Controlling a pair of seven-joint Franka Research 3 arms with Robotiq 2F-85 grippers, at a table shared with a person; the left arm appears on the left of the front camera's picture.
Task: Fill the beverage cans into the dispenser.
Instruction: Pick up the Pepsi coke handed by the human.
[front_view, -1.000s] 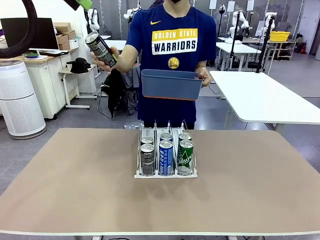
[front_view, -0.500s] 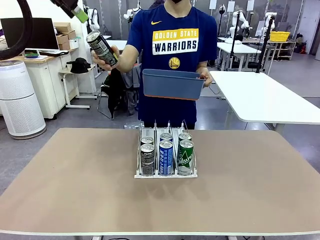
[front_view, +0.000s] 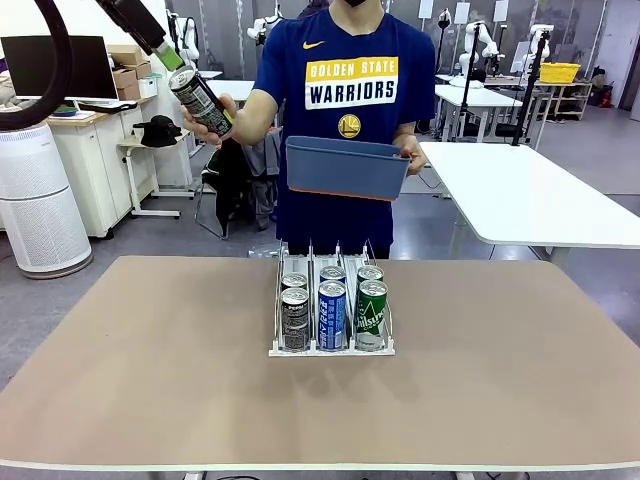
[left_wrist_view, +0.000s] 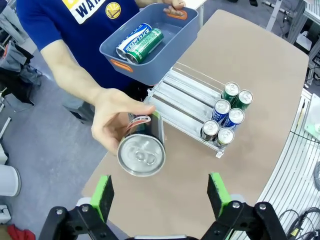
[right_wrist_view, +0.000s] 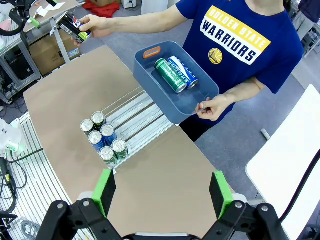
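**Dark can held up — both robot hands wide and empty**

Left hand spread wide, nothing between its green pads. Raised high beyond the far left of the worktop, aimed at a dark can just ahead. That can tilted, silver top toward the left wrist camera, gripped in the person's hand. Close to the pads but not between them; contact cannot be told.

Right hand likewise wide apart and empty, high over the worktop, well apart from everything.

Blue-grey tub held by the person's other hand in the air past the worktop's far edge. Inside, lying on their sides next to each other, a green can and a blue can with white print.

Dispenser in the middle of the worktop — six cans upright at its robot-side end, two per lane. Dark pair in the left lane, blue pair in the middle, green pair on the right.
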